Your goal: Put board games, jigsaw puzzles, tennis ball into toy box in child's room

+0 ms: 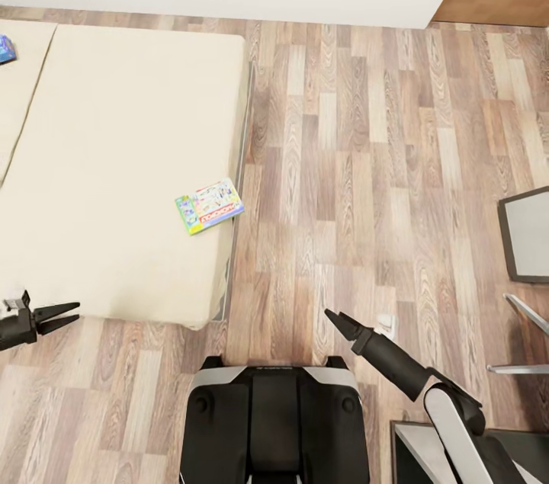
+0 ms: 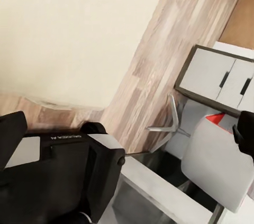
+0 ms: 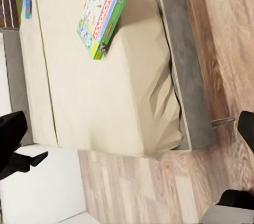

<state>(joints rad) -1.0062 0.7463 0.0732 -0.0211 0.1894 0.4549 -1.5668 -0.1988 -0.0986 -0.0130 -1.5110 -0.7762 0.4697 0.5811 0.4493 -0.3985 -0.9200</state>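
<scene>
From the head view we look down on the bed, its beige mattress beside a wood-plank floor. A green-edged board game with a white busy cover lies flat near the mattress's floor-side edge; a smaller blue board game lies on the mattress's other part, cut by the picture's edge. We see the left tool hanging at the mattress's near edge, its fingers slightly parted and empty. The right tool hangs over the floor with fingers open, holding nothing. The robot's dark base stands on the planks. At the right edge a pale grey surface shows in part.
</scene>
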